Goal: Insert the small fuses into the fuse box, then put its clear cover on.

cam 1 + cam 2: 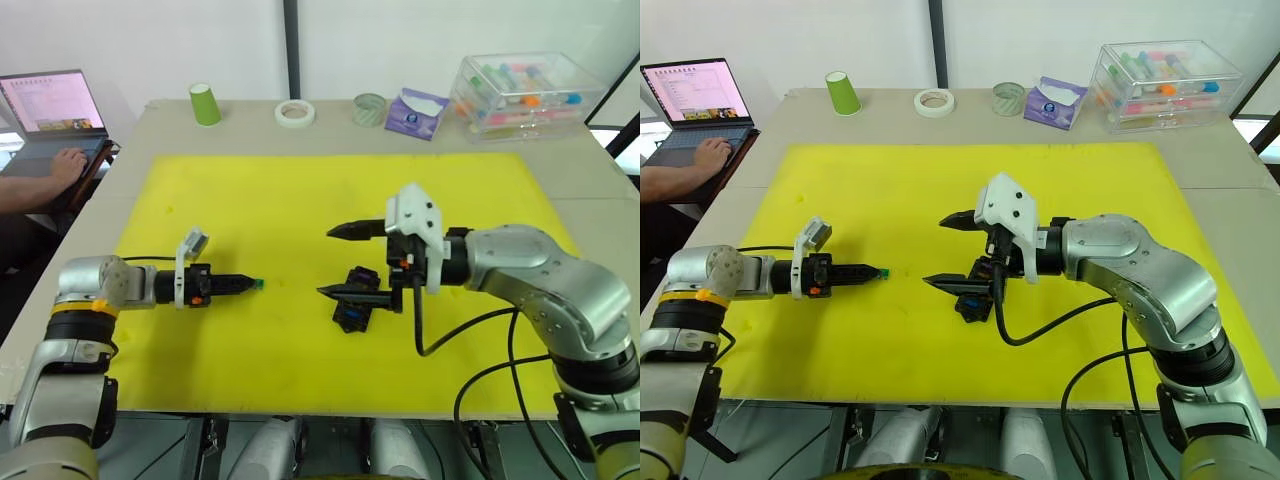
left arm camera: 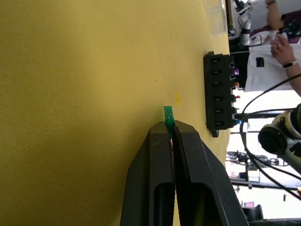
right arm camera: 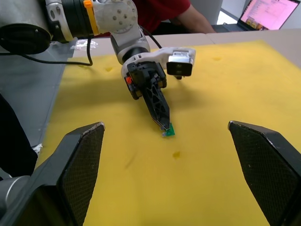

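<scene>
My left gripper (image 1: 248, 284) is shut on a green fuse (image 1: 257, 284) that pokes out of its tips just above the yellow mat (image 1: 300, 190). The wrist views show the same fuse (image 2: 168, 114) (image 3: 169, 130). The black fuse box (image 1: 355, 308) lies on the mat at centre. Its row of slots (image 2: 218, 92) faces the left gripper, with bits of purple, red and blue at its far side. My right gripper (image 1: 338, 262) stands wide open over the box, its lower finger well above it. A pale translucent strip (image 2: 215, 19) lies on the mat; I cannot tell whether it is the clear cover.
Behind the mat stand a green cup (image 1: 205, 103), a tape roll (image 1: 295, 113), a purple tissue pack (image 1: 417, 112) and a large clear storage box (image 1: 525, 95). At the far left, a person's hand (image 1: 68, 162) rests on a laptop.
</scene>
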Robot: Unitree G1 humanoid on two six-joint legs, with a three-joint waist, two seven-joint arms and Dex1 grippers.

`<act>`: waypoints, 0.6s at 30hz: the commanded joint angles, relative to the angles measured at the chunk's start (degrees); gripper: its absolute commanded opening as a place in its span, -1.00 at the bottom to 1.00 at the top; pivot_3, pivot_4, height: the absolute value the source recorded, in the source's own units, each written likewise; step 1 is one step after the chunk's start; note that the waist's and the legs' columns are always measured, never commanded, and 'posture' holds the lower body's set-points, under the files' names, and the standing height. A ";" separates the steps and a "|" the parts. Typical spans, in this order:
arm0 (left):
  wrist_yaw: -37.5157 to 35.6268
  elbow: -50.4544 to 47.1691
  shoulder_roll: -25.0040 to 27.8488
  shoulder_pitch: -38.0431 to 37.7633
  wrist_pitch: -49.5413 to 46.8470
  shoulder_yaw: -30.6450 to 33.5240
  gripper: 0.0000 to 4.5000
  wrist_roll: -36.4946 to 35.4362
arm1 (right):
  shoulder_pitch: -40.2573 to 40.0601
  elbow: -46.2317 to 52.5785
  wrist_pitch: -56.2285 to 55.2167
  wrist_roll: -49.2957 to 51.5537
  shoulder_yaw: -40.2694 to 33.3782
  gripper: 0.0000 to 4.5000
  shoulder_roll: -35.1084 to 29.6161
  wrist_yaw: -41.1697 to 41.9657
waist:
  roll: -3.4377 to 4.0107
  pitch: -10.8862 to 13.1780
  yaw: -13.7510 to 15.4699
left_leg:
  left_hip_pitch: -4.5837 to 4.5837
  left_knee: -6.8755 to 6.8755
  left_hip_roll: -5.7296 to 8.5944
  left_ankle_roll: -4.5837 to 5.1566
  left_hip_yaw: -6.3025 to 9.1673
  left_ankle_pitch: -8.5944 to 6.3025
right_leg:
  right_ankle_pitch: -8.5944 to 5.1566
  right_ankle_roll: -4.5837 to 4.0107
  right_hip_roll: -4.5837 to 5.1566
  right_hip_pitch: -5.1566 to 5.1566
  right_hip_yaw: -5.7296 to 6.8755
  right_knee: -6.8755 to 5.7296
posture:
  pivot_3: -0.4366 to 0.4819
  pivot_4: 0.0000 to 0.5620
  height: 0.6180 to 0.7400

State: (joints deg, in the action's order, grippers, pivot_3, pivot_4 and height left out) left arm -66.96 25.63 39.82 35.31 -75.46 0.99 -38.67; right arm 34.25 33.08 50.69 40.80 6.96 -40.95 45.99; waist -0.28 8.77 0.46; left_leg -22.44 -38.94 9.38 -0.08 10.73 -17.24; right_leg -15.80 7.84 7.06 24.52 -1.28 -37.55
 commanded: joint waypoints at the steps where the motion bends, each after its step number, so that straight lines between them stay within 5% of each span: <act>1: 0.11 -9.16 -0.06 -0.78 1.94 5.39 -0.99 -4.20 | 3.16 -0.99 3.25 1.94 -2.20 1.00 -1.53 0.33 | 0.00 0.00 -0.07 | 0.00 0.00 0.00 0.00 0.00 0.00 | 0.00 0.00 0.00 0.01 0.00 0.00 | -0.05 -0.47 1.00; 6: 0.41 -28.52 -2.01 -3.29 15.00 7.33 -0.99 -5.02 | 6.61 -3.37 8.46 2.70 -1.68 1.00 -2.68 -0.35 | -0.02 0.02 0.10 | -0.09 -0.01 -0.01 0.00 0.01 0.00 | 0.00 0.00 0.16 0.02 0.00 0.06 | -0.05 -0.47 1.00; 10: 0.21 -34.93 -3.30 -5.15 28.11 4.99 -0.99 -0.24 | 8.19 -4.33 10.93 2.98 -0.86 1.00 -2.00 -1.01 | -0.02 0.02 0.10 | -0.09 0.02 -0.01 0.00 -0.02 0.00 | 0.00 -0.01 0.20 0.02 0.02 0.08 | -0.05 -0.47 1.00; 13: -3.72 -37.11 -2.56 -7.75 45.59 -1.04 -1.00 9.19 | 8.47 -4.60 9.83 -0.81 2.30 0.51 -2.42 -1.48 | -0.02 0.01 -0.10 | -0.05 0.11 -0.03 -0.01 -0.11 0.00 | 0.00 -0.01 0.22 0.04 0.00 0.11 | -0.05 -0.47 1.00; 18: -4.61 -34.17 -3.84 -7.51 56.94 -3.06 -1.00 13.41 | 8.64 -4.36 4.85 -6.36 6.47 0.45 -3.28 0.40 | -0.02 0.02 0.24 | -0.07 0.08 -0.03 0.00 -0.12 0.00 | 0.01 -0.01 0.22 0.03 0.01 0.13 | -0.05 -0.47 1.00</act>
State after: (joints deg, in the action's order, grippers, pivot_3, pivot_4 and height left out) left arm -70.94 -8.67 35.63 27.20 -22.32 -2.08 -26.44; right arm 41.36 27.75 57.35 35.66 13.82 -44.15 46.05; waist -0.30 8.79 0.71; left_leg -22.51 -38.87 9.36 -0.08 10.61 -17.24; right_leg -15.79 7.83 7.28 24.55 -1.26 -37.42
